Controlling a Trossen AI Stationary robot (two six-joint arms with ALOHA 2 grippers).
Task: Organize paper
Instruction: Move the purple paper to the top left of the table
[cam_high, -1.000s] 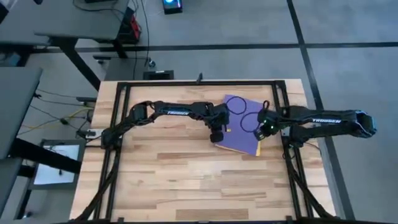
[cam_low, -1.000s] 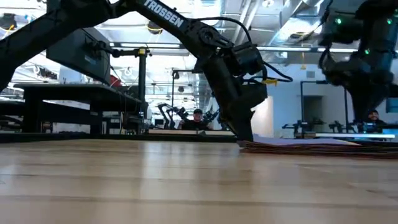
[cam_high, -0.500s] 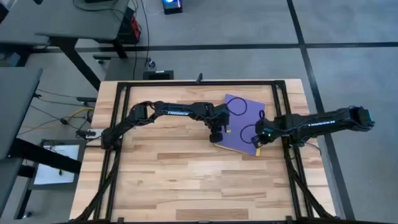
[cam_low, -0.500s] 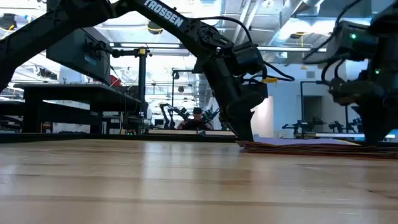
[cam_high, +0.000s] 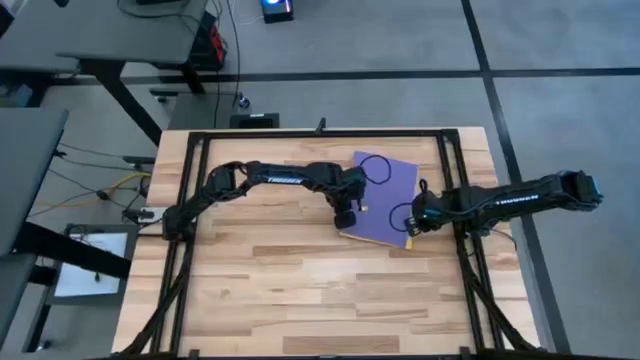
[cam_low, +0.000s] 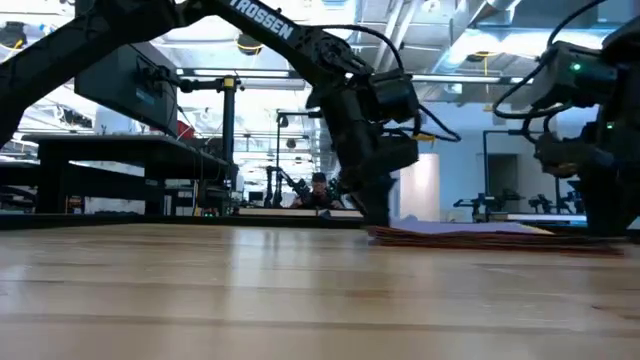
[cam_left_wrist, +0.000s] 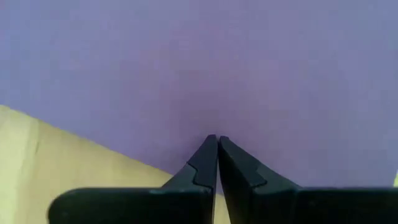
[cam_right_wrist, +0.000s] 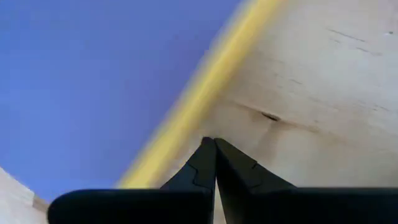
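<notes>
A light wooden tabletop (cam_high: 300, 290) seen from above, with a black metal frame around its edges and two dark robot arms reaching in from either side. A stack of paper (cam_high: 385, 190) lies flat on the right half of the tabletop, toward the far side, turned at a slight angle to the table's edges. The top sheet is purple, and a thin yellow edge (cam_high: 411, 243) of another sheet peeks out along the stack's right side near its closest corner.

The left end effector (cam_high: 346, 217) points down at the left edge of the stack, its tip resting on the purple sheet close to that edge. In the left wrist view its two dark fingers (cam_left_wrist: 205, 163) are pressed together, tip against the purple surface, with bare wood showing beside it.

The right end effector (cam_high: 409, 225) is low at the stack's right edge near the closest corner. In the right wrist view its fingers (cam_right_wrist: 231, 169) are also pressed together, holding nothing, and the tip meets the wood right beside the yellow strip, with the top sheet beyond.

From table height, the stack (cam_low: 480, 233) shows as a thin, flat layer on the wood, the left arm (cam_low: 365, 120) coming down at its left end and the right arm (cam_low: 590, 120) at its right end.
</notes>
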